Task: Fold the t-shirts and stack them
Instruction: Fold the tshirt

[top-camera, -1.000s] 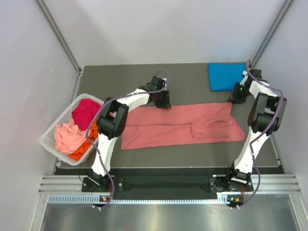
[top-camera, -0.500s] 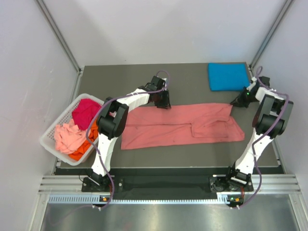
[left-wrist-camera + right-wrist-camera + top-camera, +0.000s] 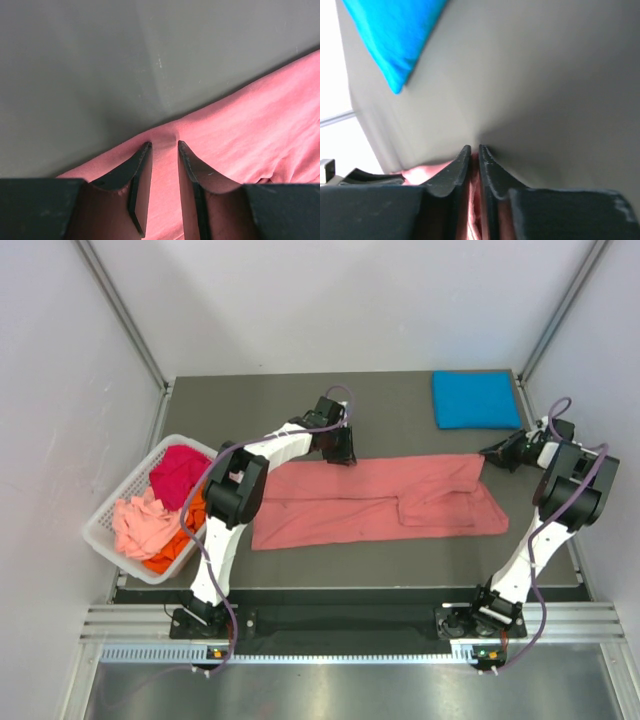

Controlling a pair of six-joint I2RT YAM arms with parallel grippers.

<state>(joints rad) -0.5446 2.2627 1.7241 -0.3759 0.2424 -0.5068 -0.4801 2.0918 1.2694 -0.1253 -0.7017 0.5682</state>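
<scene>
A salmon-pink t-shirt [image 3: 370, 502] lies folded lengthwise across the middle of the dark table. My left gripper [image 3: 342, 458] sits on its far edge. In the left wrist view my left gripper [image 3: 164, 145] is over the pink cloth [image 3: 260, 115] with narrowly parted jaws. My right gripper [image 3: 487, 453] is at the shirt's far right corner. In the right wrist view my right gripper [image 3: 474, 148] is shut on pink cloth [image 3: 420, 172]. A folded bright blue t-shirt [image 3: 474, 398] lies at the back right, and it also shows in the right wrist view [image 3: 395, 35].
A white slatted basket [image 3: 128, 485] stands off the table's left edge. It holds a magenta shirt [image 3: 180, 472], a pale pink shirt [image 3: 135, 523] and an orange shirt [image 3: 175, 550]. Bare table [image 3: 400, 410] lies behind the pink shirt. Walls close in on both sides.
My right arm has swung out to the right and nearer, with the shirt's far right corner in its jaws. The left arm and the shirt's left part have not moved.
</scene>
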